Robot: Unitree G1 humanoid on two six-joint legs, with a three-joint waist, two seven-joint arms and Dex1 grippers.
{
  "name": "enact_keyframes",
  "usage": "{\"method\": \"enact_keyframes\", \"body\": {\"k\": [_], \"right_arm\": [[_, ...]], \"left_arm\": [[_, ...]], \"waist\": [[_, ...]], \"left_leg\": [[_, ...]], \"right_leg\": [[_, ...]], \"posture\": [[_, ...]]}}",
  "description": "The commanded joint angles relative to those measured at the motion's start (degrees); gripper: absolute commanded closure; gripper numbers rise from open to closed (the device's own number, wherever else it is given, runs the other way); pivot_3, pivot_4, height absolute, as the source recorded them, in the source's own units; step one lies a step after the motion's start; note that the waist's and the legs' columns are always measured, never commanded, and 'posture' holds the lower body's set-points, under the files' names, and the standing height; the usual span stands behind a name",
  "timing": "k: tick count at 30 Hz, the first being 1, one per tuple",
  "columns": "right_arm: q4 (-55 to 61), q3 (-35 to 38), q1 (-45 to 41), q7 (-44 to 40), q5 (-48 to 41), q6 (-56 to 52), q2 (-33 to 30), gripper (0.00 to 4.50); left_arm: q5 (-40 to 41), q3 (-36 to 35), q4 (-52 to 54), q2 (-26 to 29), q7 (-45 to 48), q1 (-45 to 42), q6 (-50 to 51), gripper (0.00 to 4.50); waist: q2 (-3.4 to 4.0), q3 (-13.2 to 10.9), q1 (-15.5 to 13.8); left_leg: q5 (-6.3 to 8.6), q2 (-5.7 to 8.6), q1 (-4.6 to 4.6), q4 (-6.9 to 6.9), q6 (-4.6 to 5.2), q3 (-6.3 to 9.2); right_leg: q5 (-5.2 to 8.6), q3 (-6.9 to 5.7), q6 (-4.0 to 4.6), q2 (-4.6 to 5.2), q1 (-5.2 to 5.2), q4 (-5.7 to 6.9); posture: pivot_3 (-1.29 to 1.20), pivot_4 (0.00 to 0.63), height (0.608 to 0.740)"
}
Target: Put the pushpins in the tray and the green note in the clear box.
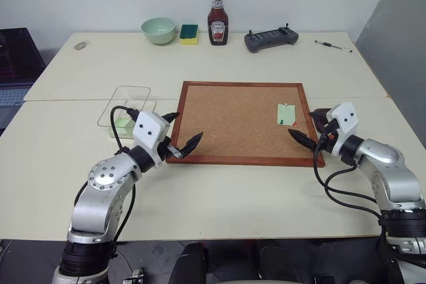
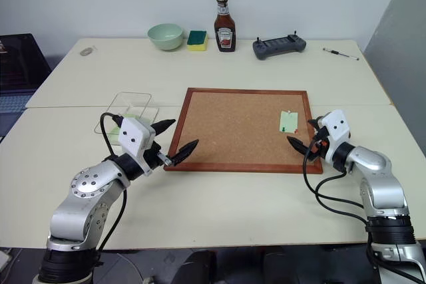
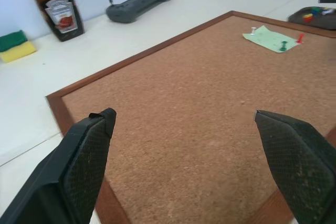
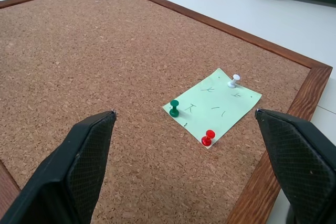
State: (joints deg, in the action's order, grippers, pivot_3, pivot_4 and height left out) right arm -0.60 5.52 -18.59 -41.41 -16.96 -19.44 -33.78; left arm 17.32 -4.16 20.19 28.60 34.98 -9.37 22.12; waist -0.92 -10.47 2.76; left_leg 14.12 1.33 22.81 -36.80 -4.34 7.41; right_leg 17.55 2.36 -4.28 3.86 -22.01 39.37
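Note:
The green note lies flat near the right edge of the wood-framed cork board. It is pinned by a green pushpin, a red pushpin and a white one. My right gripper stands open just in front of the note, at the board's right rim. The dark tray sits off the board's right side with coloured pins in it, mostly hidden behind that gripper in the head views. The clear box is left of the board. My left gripper hangs open over the board's near left corner.
Along the table's back edge stand a pale green bowl, a sponge, a ketchup bottle, a grey controller and a pen. A laptop sits at the far left. Something pale green lies inside the clear box.

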Motion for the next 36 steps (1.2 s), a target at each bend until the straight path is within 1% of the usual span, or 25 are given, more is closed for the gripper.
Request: {"method": "enact_keyframes", "body": {"k": [1, 7, 10, 13, 16, 22, 29, 36], "right_arm": [[2.8, 0.9, 0.1, -0.2, -0.8, 0.2, -0.1, 0.0], [5.3, 1.0, 1.0, 0.2, -1.2, -0.9, 0.1, 0.0], [7.8, 1.3, 2.3, 0.6, -1.6, -1.7, 0.1, 0.0], [10.0, 1.6, 3.6, 0.4, -2.0, -2.2, 0.0, 0.0], [11.6, 1.7, 4.6, 0.6, -2.0, -2.4, -0.1, 0.0], [15.0, 1.0, 6.6, 1.4, -2.1, -3.0, 0.3, 0.0], [16.7, 0.3, 7.3, 2.3, -1.9, -3.6, 0.9, 0.0], [16.1, -1.1, 5.0, 4.2, -1.2, -4.4, 2.3, 0.0]], "left_arm": [[2.3, -1.1, 0.3, 0.4, 2.4, -1.3, -2.1, 0.45], [2.4, 0.6, -2.3, 0.6, 5.7, -3.7, -3.5, 1.72], [2.1, 1.8, -4.6, 0.0, 6.9, -5.9, -4.3, 2.19], [2.0, 3.7, -7.3, -0.7, 8.8, -7.8, -5.3, 2.8], [1.0, 6.0, -11.9, -1.2, 11.0, -9.7, -6.7, 3.3], [-2.2, 10.6, -22.1, -3.4, 14.2, -15.2, -11.2, 4.49], [-5.1, 14.5, -31.0, -9.0, 14.9, -21.5, -14.2, 4.49], [-7.9, 16.7, -38.0, -12.0, 15.1, -24.2, -15.3, 4.49]], "waist": [[0.0, 0.0, 0.0], [0.0, 0.0, 0.0], [0.0, 0.0, 0.0], [0.0, 0.0, -0.1], [0.01, 0.0, -0.1], [0.0, 0.0, 0.0], [0.0, 0.0, -0.2], [-0.01, 0.0, 0.1]], "left_leg": [[0.0, 0.0, 0.0, 0.0, 0.0, 0.0], [0.0, 0.0, 0.0, 0.0, 0.0, 0.0], [0.0, 0.0, 0.01, 0.0, 0.0, 0.02], [0.0, 0.01, 0.01, -0.01, 0.0, 0.01], [0.0, 0.01, 0.01, -0.01, 0.0, 0.0], [0.0, 0.02, 0.0, -0.02, 0.0, 0.03], [0.0, 0.02, 0.02, -0.03, 0.0, 0.03], [0.0, 0.04, 0.01, -0.04, 0.0, 0.03]], "right_leg": [[0.0, 0.0, 0.0, 0.0, 0.0, 0.0], [0.0, 0.0, 0.0, 0.0, 0.0, 0.0], [0.0, -0.02, 0.0, 0.0, 0.0, 0.0], [0.0, -0.01, 0.0, 0.0, 0.0, -0.01], [0.0, -0.01, 0.0, 0.0, 0.01, -0.02], [0.0, -0.03, 0.0, -0.01, 0.02, -0.01], [0.0, -0.03, 0.0, -0.01, 0.02, -0.04], [0.0, -0.02, 0.0, -0.01, 0.02, -0.02]], "posture": [[0.0, 0.15, 0.74], [0.0, 0.15, 0.74], [0.0, 0.15, 0.74], [0.0, 0.15, 0.74], [0.0, 0.15, 0.74], [0.0, 0.15, 0.74], [0.0, 0.15, 0.74], [0.0, 0.15, 0.74]]}}
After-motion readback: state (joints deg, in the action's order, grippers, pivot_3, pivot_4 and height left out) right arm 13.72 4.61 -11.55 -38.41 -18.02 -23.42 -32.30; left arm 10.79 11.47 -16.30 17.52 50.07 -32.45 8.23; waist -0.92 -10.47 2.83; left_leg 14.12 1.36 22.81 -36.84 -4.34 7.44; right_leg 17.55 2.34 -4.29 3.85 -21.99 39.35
